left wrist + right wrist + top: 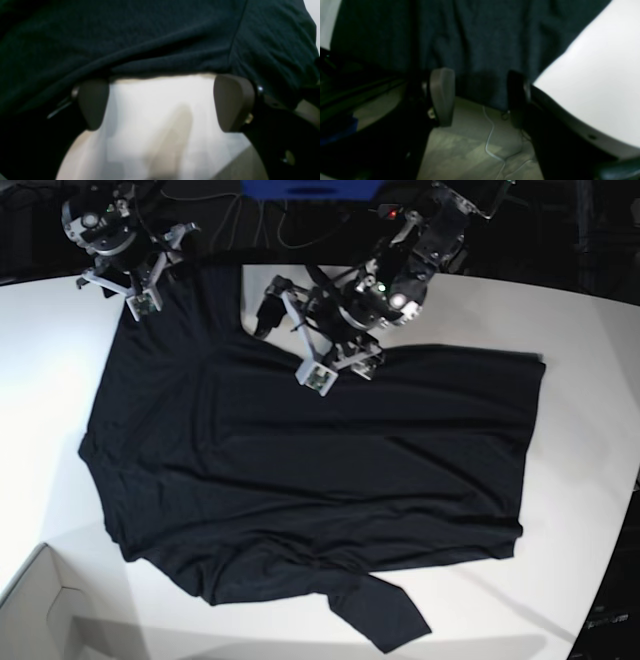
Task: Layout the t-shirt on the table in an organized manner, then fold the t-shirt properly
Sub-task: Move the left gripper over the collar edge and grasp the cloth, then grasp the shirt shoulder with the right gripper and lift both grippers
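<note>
My black t-shirt (pixel 310 470) lies spread on the white worktop (pixel 590 380), mostly flat with long shallow creases across the body; one sleeve (pixel 385 620) sticks out past the shirt's near hem toward the worktop's front edge; the shirt's far-left corner runs up to the worktop's back edge, under my right tool; a white cardboard box corner (pixel 45 610) sits well off the shirt's near-left side

My left tool (pixel 160 102) sits at the shirt's far edge, about mid-width, in the notch of bare worktop there; its two pads (pixel 92 102) are spread wide with bare worktop between them; nothing pinched; in the left wrist view the shirt's edge runs just past the pad tips, a fold and a seam visible in the cloth; whether the pads touch the cloth I cannot tell

My right tool (pixel 480 97) is at the shirt's far-left corner, right at the worktop's back edge; pads (pixel 442 96) apart, gap clear between them; shirt fabric hangs or lies just beyond the tips, dark and wrinkled; nothing clamped that I can see; below the shirt in that view is the floor (pixel 465 150) with a thin white cable (pixel 491 137); worktop's curved rim shows to the shirt's right

In the base view both arms sit along the shirt's far side, well apart from each other
</note>
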Controlling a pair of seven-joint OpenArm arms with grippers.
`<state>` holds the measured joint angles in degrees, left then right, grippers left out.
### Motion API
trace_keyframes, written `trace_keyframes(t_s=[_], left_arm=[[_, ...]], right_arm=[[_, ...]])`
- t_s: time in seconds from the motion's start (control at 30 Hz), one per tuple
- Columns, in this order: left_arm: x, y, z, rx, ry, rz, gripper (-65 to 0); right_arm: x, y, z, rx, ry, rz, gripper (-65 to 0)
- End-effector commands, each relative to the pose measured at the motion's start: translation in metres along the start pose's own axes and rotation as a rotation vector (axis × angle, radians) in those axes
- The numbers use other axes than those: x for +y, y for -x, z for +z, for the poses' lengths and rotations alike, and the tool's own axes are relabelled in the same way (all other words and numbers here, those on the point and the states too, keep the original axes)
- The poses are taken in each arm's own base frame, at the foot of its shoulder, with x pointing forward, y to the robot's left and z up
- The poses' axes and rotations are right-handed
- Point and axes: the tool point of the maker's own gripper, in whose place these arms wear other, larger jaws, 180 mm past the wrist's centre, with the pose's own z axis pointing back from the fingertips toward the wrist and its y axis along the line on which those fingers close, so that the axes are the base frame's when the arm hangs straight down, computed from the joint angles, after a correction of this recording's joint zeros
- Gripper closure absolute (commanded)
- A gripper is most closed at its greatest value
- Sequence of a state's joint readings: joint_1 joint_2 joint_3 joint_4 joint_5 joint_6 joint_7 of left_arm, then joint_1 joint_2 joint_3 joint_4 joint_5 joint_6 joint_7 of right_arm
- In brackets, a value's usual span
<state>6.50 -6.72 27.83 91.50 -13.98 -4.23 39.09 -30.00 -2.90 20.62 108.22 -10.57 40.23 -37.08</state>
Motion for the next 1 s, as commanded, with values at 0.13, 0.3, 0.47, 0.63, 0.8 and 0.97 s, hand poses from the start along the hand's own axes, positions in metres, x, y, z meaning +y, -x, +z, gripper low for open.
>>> trace_keyframes(t_s=[0.13,0.3,0.47,0.63,0.8,0.97], left_arm=[[0.002,-0.032,0.019,-0.109,0.002,-0.031,-65.0],[0.029,-0.031,0.036,-0.133,-0.013,0.083,-65.0],[0.063,-0.022,0.053,-0.142,-0.040,0.218,-65.0],[0.067,-0.012,0.060,-0.123,-0.013,0.267,-65.0],[0.049,-0.009,0.055,-0.101,0.039,0.246,-65.0],[0.009,-0.011,0.043,-0.055,0.148,0.125,-65.0]], right_arm=[[0.007,-0.005,-0.016,0.003,-0.033,-0.006,-5.7],[0.026,-0.032,-0.027,-0.046,-0.086,0.038,0.0],[0.030,-0.078,-0.034,-0.140,-0.102,0.082,0.0],[0.016,-0.131,-0.033,-0.250,-0.066,0.109,0.0],[-0.006,-0.175,-0.028,-0.337,-0.015,0.123,0.0],[-0.021,-0.197,-0.025,-0.336,0.023,0.134,0.0]])
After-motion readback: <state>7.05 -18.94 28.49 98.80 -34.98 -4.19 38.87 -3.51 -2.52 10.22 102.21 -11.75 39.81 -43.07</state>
